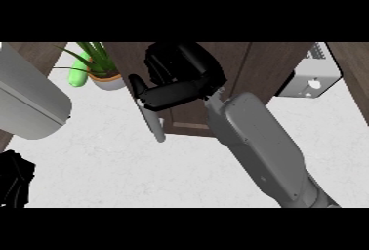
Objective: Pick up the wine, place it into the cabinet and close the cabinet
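R hand at cabinet door handle, wine not visible.
Fingers curled by door edge; door's stiff, hinged, push near handle. L hand idle, fingers unclear.

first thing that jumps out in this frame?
The right hand at top centre, its black fingers on the edge of the brown cabinet door, beside a long grey handle. Its grey forearm runs in from the lower right. A potted plant stands at upper left; the left hand shows at the lower left edge.

Bright even light, soft shadows
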Available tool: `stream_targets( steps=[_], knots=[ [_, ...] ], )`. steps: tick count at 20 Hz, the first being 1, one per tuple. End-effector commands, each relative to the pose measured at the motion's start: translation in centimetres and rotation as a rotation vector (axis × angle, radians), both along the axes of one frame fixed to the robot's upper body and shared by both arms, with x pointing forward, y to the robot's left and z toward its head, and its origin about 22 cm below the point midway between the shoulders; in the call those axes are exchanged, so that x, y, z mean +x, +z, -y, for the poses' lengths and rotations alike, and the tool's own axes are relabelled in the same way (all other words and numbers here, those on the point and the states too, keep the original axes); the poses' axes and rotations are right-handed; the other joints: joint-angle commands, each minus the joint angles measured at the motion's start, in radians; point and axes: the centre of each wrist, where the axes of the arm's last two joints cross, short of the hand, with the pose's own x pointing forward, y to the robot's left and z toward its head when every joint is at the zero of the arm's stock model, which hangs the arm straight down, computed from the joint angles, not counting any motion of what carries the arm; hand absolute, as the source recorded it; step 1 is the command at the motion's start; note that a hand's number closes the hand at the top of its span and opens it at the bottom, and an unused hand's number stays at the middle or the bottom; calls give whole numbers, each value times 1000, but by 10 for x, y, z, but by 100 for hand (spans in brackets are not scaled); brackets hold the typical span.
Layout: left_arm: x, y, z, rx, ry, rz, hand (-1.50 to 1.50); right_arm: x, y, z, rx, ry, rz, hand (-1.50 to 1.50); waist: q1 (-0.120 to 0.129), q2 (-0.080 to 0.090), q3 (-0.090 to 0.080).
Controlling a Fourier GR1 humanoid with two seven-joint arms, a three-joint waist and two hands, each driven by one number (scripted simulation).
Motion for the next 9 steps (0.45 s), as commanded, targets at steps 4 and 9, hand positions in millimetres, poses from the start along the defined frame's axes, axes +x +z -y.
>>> stream_targets(
  steps=[4,9],
  knots=[
    [9,0,5,-12,-13,5,150,42,-20,66,-53,-166,-32,150,-17,38,9],
    [7,-2,13,-18,-32,1,150,50,-4,60,-25,-157,-27,150,-9,37,9]
  ],
)
